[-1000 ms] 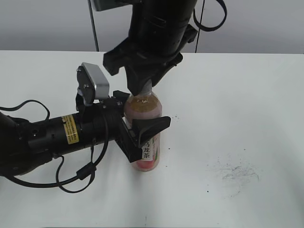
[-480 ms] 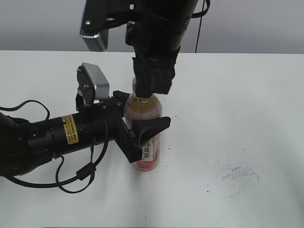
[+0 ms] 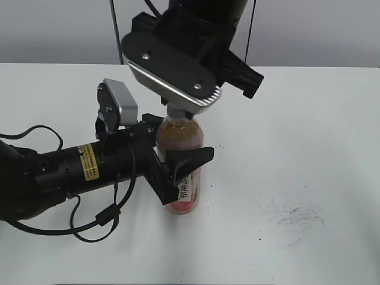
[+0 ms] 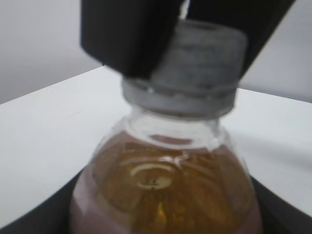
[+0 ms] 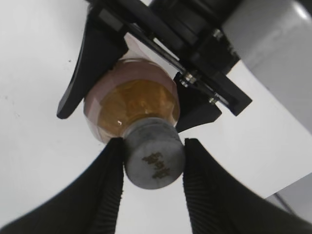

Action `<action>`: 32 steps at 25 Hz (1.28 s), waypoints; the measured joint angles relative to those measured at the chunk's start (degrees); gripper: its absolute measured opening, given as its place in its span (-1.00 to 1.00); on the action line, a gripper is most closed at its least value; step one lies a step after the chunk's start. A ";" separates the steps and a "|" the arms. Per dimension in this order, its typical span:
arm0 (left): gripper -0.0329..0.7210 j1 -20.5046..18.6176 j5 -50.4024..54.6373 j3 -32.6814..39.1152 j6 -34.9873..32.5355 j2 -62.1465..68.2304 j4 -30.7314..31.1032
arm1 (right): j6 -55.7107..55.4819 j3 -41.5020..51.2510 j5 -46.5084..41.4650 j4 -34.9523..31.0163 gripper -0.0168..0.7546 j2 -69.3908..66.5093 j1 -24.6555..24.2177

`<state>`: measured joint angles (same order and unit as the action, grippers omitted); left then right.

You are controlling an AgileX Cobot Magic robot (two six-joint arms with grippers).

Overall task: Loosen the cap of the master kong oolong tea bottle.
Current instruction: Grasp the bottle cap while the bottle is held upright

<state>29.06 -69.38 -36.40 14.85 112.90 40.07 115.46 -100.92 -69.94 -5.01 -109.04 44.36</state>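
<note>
On white table [image 3: 309, 130], scuffed grey patch [image 3: 294, 217]

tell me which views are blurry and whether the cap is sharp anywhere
Left wrist view: soft all over, the cap and bottle too close to focus. Right wrist view: cap top fairly sharp, its mark visible but unreadable. Exterior view: crisp, but the right end effector hides the cap.
</note>
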 joint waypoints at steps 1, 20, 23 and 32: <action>0.27 0.00 0.00 0.00 0.00 0.00 -0.02 | 4.07 0.00 0.11 -0.08 -0.23 0.00 0.00; 0.27 0.00 0.04 0.00 0.35 0.00 -0.32 | -51.89 0.05 0.07 0.88 0.51 -0.06 0.00; 0.27 0.00 0.04 0.00 0.35 0.00 -0.32 | -64.17 0.05 0.07 0.83 0.46 -0.06 0.00; 0.27 0.00 0.04 0.00 0.35 0.00 -0.20 | -111.04 0.05 0.01 -0.94 0.37 -0.06 0.00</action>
<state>29.06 -69.34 -36.40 15.19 112.90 39.87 4.42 -100.87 -69.92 -5.95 -109.10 44.36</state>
